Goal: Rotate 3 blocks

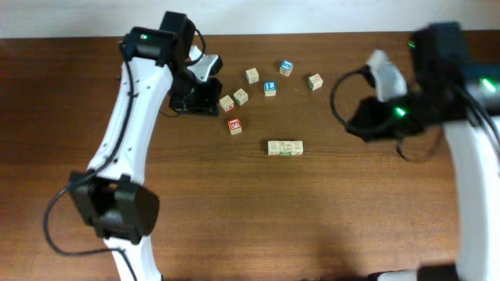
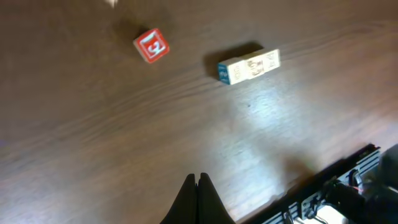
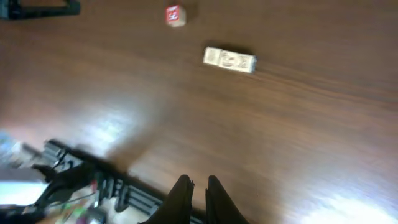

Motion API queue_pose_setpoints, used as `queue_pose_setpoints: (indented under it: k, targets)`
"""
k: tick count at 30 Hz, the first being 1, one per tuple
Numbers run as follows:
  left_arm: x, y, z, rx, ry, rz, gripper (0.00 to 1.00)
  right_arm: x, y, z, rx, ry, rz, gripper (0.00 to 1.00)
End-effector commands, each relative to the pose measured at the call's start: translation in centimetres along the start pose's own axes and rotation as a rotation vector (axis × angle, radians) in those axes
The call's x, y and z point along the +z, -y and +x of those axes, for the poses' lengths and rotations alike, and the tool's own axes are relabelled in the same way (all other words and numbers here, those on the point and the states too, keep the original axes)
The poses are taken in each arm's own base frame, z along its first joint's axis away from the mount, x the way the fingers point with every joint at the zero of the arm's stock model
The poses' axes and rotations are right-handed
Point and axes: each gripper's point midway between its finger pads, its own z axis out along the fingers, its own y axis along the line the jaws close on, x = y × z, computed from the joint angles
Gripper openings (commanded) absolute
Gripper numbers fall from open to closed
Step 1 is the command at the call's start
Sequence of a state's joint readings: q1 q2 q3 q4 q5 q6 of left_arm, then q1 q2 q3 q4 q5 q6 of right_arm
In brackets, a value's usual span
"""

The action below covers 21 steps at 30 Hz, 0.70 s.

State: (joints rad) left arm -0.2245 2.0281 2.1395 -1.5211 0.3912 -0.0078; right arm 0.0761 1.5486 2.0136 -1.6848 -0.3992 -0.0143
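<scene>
Dark wood-grain table (image 1: pixel 328 218), pale strip (image 1: pixel 312 14) beyond far edge, soft glare on tabletop

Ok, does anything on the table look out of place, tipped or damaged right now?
Nothing stands out. The three blocks sit touching in a straight row; the red-faced cube and the other loose cubes lie flat on the table.

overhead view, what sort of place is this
Probably a robotics lab workbench: a white left arm and right arm flank a dark wooden table, where small alphabet cubes, including a row of three, lie like practice pieces.
</scene>
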Motion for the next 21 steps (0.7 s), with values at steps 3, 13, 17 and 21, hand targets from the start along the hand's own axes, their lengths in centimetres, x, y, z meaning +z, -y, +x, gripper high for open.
queue_pose_setpoints:
  k: [3,13,17,21]
  targets:
    - [2.8,2.1,-0.6,0.012,0.040,-0.097,0.00,3.5,3.3,1.5,0.088,-0.020,0.098,0.07]
    - [14.6,0.9,0.8,-0.098,0.044,-0.026,0.00,20.7,8.6,2.2,0.227,0.034,-0.021,0.04]
    - [18.3,0.0,1.2,-0.098,0.105,0.019,0.00,24.5,10.2,1.8,0.283,0.019,-0.020,0.04]
    - [19.6,-0.7,1.2,-0.153,0.150,0.030,0.00,28.1,11.8,1.8,0.373,-0.008,-0.016,0.04]
